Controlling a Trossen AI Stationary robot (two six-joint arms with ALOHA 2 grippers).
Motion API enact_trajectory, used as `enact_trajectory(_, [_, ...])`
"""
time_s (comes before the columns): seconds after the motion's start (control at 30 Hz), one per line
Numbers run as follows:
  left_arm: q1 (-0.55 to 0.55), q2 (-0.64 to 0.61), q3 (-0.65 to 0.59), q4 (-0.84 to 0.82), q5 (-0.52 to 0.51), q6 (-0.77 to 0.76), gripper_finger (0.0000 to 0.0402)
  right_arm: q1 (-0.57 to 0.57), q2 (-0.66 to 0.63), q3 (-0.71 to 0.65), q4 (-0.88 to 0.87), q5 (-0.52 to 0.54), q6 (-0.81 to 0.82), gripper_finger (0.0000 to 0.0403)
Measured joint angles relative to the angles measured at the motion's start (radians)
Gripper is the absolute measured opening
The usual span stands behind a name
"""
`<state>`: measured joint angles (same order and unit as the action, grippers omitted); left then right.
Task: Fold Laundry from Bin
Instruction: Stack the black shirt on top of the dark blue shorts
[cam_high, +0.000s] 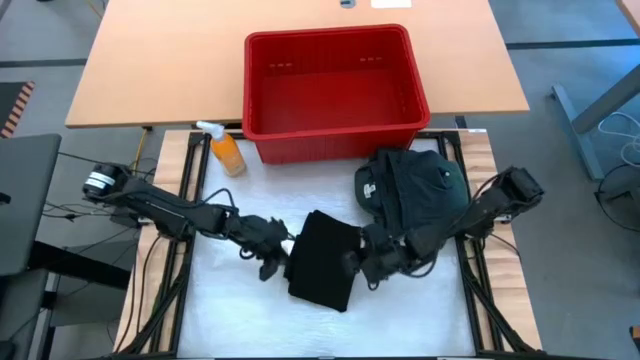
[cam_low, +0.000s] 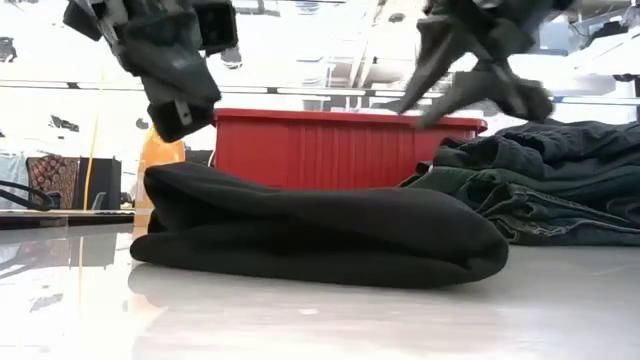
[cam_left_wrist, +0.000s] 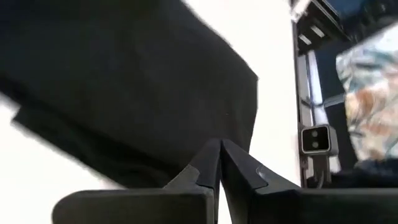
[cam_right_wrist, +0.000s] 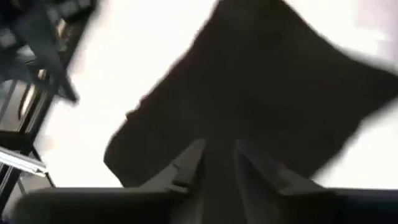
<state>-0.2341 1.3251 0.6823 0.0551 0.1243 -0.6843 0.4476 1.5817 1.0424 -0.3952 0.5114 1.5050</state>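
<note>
From above, the bin (cam_high: 335, 92), a rectangular red plastic basket with finely slotted walls and a thick rim, stands at the far edge of the pale work surface (cam_high: 230, 310), partly on the wooden table (cam_high: 180, 60) behind. No cloth shows inside it. Just beside its left corner stands an orange spray bottle (cam_high: 226, 150) with a white nozzle. A folded black garment (cam_high: 325, 258) lies mid-surface as a soft, roughly rectangular slab. A heap of dark garments (cam_high: 415, 195), charcoal and dark green, one with a small pale label, rests to the right of it, near the bin's front. The left gripper (cam_high: 272, 247) sits at the folded piece's left edge, the right gripper (cam_high: 372, 265) at its right edge.

From table height, the folded black garment (cam_low: 320, 235) is a thick, matte, rounded roll lying flat, the bin's (cam_low: 340, 148) ribbed red wall behind it and the rumpled dark heap (cam_low: 545, 180) to the right. Both grippers hang above the cloth, clear of it.

The left wrist camera shows the left gripper (cam_left_wrist: 219, 163) with its two dark fingers pressed together, nothing between them, above the smooth black cloth (cam_left_wrist: 124, 81).

The right wrist camera shows the right gripper (cam_right_wrist: 217, 163) with a narrow gap between its fingers, holding nothing, over the black cloth (cam_right_wrist: 261, 93).
</note>
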Motion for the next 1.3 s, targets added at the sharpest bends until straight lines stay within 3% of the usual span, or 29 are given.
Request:
enact_trajectory(0.13, [0.012,-0.017,-0.034,-0.004,0.012,-0.102,0.0027,0.034,0.036,-0.001,-0.084,0.005,0.19,0.0205])
enact_trajectory(0.27, [0.011,-0.017,-0.075,-0.003,0.017,-0.151,0.0081,0.059,0.112,-0.001,-0.097,0.004,0.323,0.0276])
enact_trajectory(0.43, [0.012,-0.016,-0.151,0.031,-0.095,-0.271,0.0161,0.07,0.209,-0.002,-0.077,-0.044,0.397,0.0324])
enact_trajectory(0.6, [0.012,-0.016,-0.232,0.232,-0.125,-0.349,0.0224,0.073,0.267,0.0,0.003,0.03,0.379,0.0334])
enact_trajectory(0.7, [0.01,-0.016,-0.245,0.254,-0.121,-0.366,0.024,0.068,0.268,-0.001,0.033,0.028,0.369,0.033])
enact_trajectory(0.87, [0.008,-0.016,-0.245,0.242,-0.13,-0.364,0.0244,0.075,0.206,-0.002,-0.041,0.021,0.376,0.0327])
enact_trajectory(1.03, [0.008,-0.016,-0.245,0.239,-0.178,-0.365,0.0244,0.101,0.128,0.0,-0.065,0.136,0.403,0.0327])
enact_trajectory(1.3, [0.01,-0.016,-0.245,0.241,-0.197,-0.377,0.0244,0.059,0.25,-0.002,0.004,0.126,0.397,0.0327])
